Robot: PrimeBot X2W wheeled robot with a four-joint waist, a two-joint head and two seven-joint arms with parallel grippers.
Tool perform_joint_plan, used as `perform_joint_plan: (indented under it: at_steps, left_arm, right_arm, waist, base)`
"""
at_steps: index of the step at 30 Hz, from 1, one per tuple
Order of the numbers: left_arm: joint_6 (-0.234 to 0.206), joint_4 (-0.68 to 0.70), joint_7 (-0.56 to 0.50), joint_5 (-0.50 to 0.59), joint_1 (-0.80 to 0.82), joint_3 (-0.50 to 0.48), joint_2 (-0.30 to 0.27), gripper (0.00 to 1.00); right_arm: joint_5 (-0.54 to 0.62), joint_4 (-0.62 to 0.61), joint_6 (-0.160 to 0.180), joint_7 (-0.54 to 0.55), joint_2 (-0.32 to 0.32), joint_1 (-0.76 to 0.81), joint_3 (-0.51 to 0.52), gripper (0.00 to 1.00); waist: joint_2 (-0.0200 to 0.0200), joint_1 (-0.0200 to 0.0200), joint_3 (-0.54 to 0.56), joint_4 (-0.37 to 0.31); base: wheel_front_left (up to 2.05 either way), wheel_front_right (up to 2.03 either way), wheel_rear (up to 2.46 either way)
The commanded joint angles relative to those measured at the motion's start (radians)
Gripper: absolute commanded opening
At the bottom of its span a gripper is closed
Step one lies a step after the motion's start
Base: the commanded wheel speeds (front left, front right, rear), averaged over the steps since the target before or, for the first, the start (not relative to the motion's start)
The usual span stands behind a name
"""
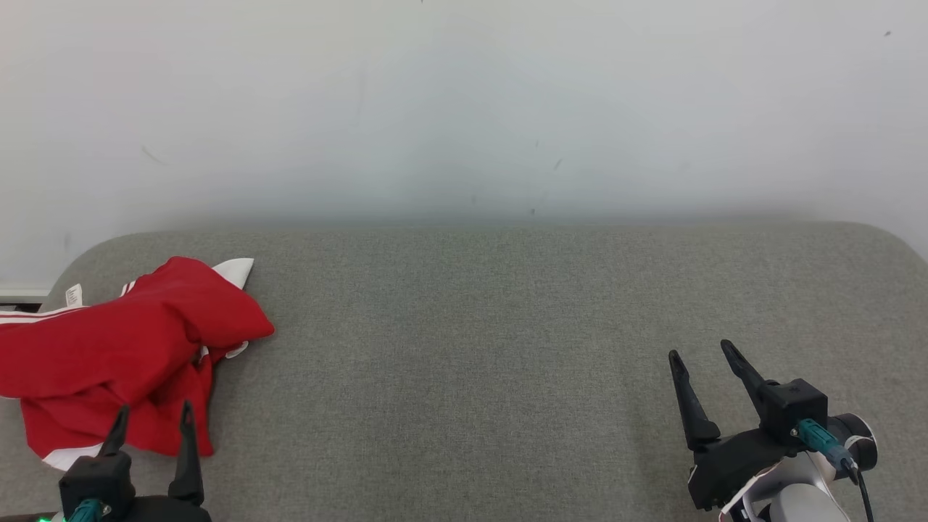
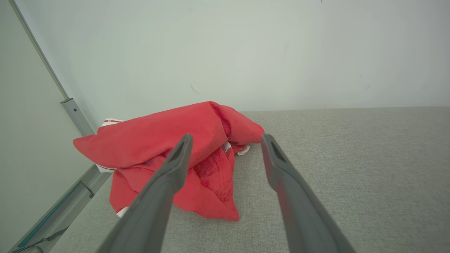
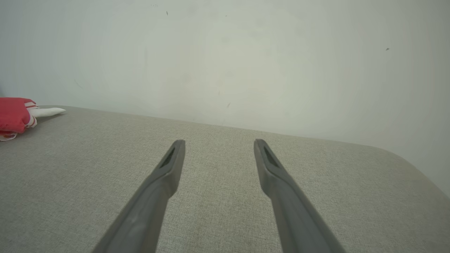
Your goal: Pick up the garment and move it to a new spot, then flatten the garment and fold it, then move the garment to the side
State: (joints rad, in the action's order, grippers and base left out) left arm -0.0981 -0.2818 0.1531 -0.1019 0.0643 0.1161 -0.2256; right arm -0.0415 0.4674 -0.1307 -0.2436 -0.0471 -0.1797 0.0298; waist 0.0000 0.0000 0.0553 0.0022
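The garment (image 1: 123, 348) is red with white trim, crumpled in a heap at the far left of the grey padded surface (image 1: 471, 362). In the left wrist view the garment (image 2: 168, 147) lies just beyond my fingers, part of it behind the left finger. My left gripper (image 1: 154, 419) is open at the heap's near edge, with nothing between its fingers (image 2: 175, 165). My right gripper (image 1: 702, 353) is open over bare fabric at the lower right, far from the garment (image 3: 15, 114). Its fingers (image 3: 270, 165) stand wide apart and hold nothing.
A pale wall (image 1: 464, 109) rises behind the surface. The surface's rounded corners lie at the far left and the far right (image 3: 415, 165). In the left wrist view a grey metal frame rail (image 2: 75, 114) runs beside the garment at the left edge.
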Motion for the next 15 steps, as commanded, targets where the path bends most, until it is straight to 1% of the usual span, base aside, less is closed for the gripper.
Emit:
perform_joint_plan:
  at_steps: [1,15]
  left_arm:
    - [-0.005,0.006,-0.001,-0.004,0.002,-0.002,-0.011,1.00]
    - [-0.014,0.018,0.014,-0.021,-0.017,-0.001,-0.017,1.00]
  right_arm:
    - [-0.002,0.002,0.000,-0.004,-0.006,-0.010,0.004,1.00]
    - [-0.010,0.007,0.000,-0.008,-0.006,-0.005,0.000,1.00]
  waist:
    - [0.0000,0.0000,0.000,0.002]
    - [0.0000,0.0000,0.003,0.011]
  base:
    - [0.00,0.00,0.00]
    - [0.00,0.00,0.00]
